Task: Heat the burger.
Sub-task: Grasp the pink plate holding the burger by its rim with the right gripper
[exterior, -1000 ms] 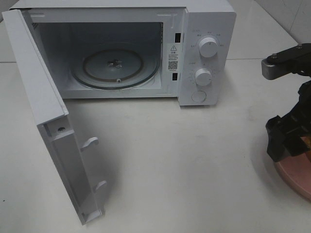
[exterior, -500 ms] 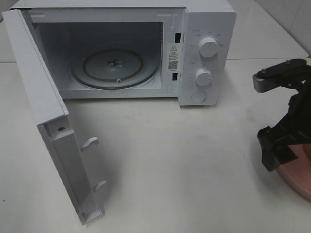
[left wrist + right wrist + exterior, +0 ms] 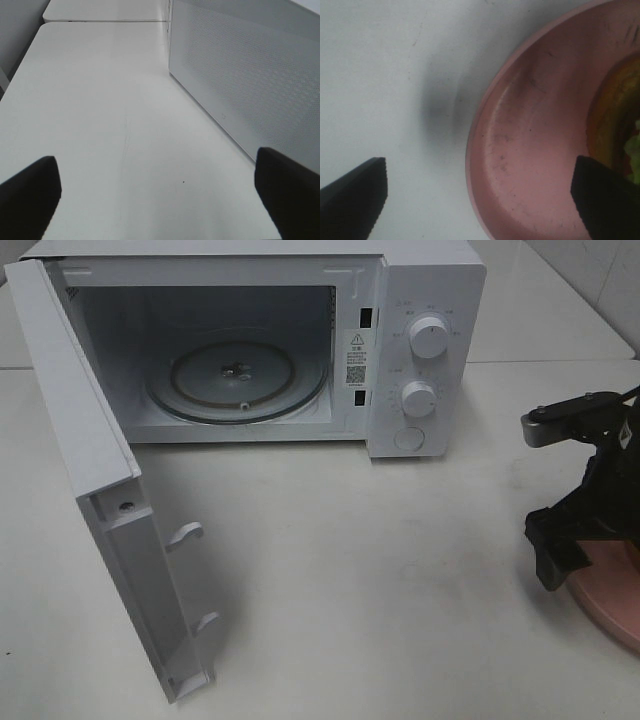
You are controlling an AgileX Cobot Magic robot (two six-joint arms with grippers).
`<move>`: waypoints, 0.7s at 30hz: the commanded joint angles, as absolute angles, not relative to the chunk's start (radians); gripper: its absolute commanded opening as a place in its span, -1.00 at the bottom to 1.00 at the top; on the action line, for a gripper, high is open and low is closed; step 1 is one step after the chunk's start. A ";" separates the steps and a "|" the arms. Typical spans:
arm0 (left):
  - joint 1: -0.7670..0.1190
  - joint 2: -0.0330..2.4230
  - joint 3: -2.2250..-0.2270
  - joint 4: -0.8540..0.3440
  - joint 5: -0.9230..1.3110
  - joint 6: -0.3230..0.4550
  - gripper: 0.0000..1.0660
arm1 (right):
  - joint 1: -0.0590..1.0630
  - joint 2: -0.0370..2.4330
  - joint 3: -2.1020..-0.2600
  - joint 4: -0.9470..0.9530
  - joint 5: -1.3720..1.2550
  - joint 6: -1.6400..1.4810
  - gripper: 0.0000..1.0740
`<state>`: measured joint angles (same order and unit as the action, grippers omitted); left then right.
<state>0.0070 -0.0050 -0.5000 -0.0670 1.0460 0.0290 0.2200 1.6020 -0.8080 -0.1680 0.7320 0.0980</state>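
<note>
right fingers: tips spread wide, holding nothing; one over bare table, the other over the plate by the burger
right gripper: points down over the plate's edge; contact with the plate can't be told
left fingers: tips spread wide, nothing between them
left gripper: low over bare table, holds nothing; outside the high view
burger: on the plate, only a sliver shows at the wrist frame's edge, golden bun with a bit of green lettuce; hidden behind the arm in the high view
plate: pink, shallow, round; on the table at the right edge of the high view, well apart from the microwave
table: white, bare between plate and microwave
microwave: white, at the back of the table, cavity open
door: swung fully open on the left, inner side facing right
turntable: glass, inside the cavity, nothing on it
knobs: two white dials on the right panel, one above the other, round button below
panel: white, dotted, beside the left gripper; door or side wall, can't tell
</note>
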 commanded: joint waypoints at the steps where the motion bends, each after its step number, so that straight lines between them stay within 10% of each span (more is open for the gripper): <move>1: 0.001 -0.030 -0.497 -0.063 1.037 0.025 0.88 | 0.194 1.651 -0.804 -0.175 0.679 0.114 0.74; 21: 0.001 -0.030 -0.497 -0.063 1.037 0.025 0.88 | 0.175 1.853 -0.804 -0.208 0.557 0.152 0.64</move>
